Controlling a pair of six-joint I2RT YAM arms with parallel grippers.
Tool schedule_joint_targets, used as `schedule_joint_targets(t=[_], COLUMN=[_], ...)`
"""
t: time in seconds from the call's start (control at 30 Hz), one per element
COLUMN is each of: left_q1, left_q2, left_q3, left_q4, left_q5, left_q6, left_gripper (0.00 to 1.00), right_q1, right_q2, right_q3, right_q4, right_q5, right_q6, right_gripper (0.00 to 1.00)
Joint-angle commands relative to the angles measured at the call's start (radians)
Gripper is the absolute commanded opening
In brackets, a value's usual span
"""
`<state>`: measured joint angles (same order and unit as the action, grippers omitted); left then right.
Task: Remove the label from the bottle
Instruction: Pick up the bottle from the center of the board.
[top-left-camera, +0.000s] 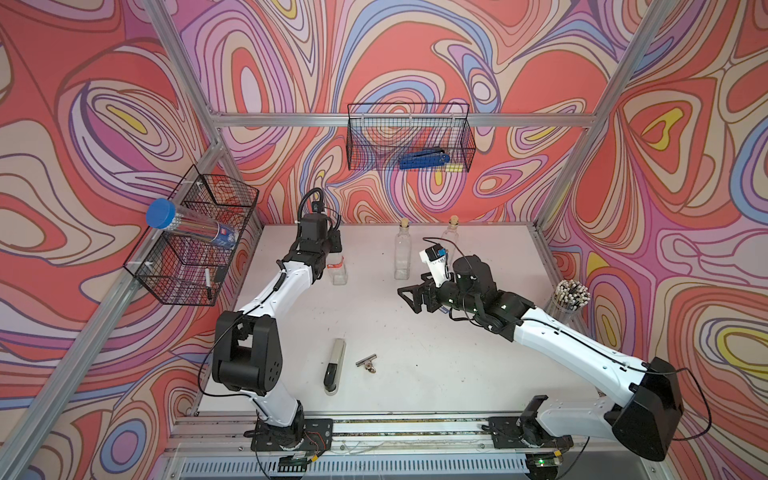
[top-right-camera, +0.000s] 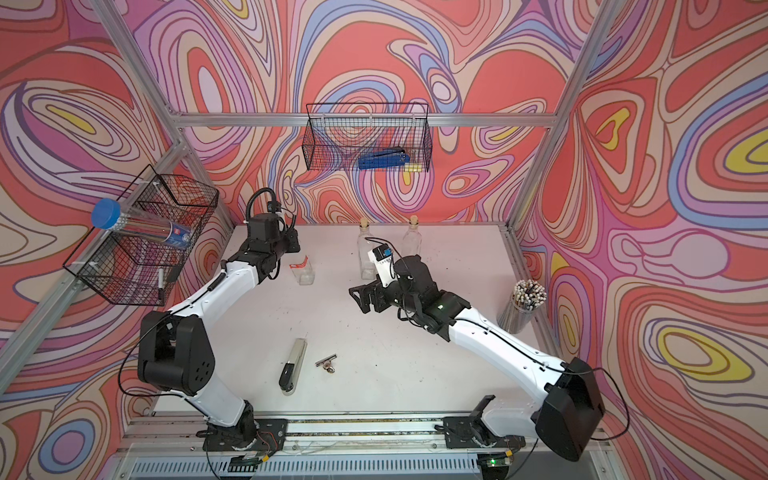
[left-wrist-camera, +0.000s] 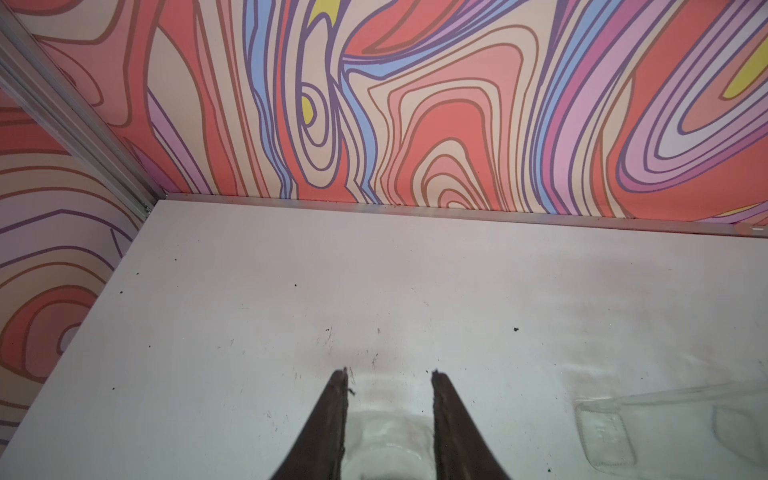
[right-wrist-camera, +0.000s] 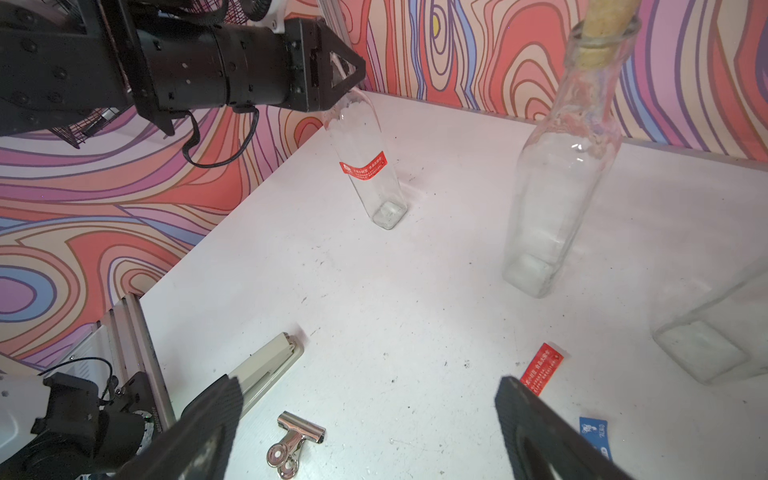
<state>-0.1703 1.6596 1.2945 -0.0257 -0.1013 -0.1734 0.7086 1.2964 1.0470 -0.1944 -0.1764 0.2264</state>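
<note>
Top view: bottle (top-left-camera: 339, 272) stands back left, red label (top-left-camera: 338, 262) on it.
Left wrist: my left gripper (left-wrist-camera: 388, 374) clamped on bottle neck; brace firm.
Right wrist: my right gripper (right-wrist-camera: 369, 384) gapes wide, well apart from bottle; should aim for label edge, pinch, peel slow.

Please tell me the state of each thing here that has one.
left pincer, shut on labelled bottle's neck
labelled bottle, standing, red label still on
right pincer, open, empty
corked bottle, standing, cork in
loose red sticker, lying flat
binder clip, closed
</note>
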Motion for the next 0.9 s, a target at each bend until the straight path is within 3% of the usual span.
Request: schedule_joint_targets(t=[0.0, 0.1, 0.43, 0.87], left_q1=[0.002, 0.002, -0.014, -0.150], left_q2=[-0.024, -0.045, -0.123, -0.258], left_q3=[-0.034, -0.038, 0.002, 0.074], left_q4=[-0.040, -0.052, -0.194, -0.448], left_q5=[0.022, 0.022, 0.033, 0.075], left_q6=[-0.040, -0.055, -0.137, -0.228], left_gripper=[0.08, 0.00, 0.00, 0.00], right_q1=[0.006, 0.012, 0.047, 0.162], right_q2=[0.012, 0.017, 0.074, 0.246], right_q3=[0.014, 0.015, 0.043, 0.052], right_q4=[0.017, 0.016, 0.029, 0.126], right_q5=[-0.006, 0.005, 0.021, 0.158], right_q6=[0.004, 0.004, -0.010, -0.064], right_gripper=[0.98, 0.98, 0.98, 0.98])
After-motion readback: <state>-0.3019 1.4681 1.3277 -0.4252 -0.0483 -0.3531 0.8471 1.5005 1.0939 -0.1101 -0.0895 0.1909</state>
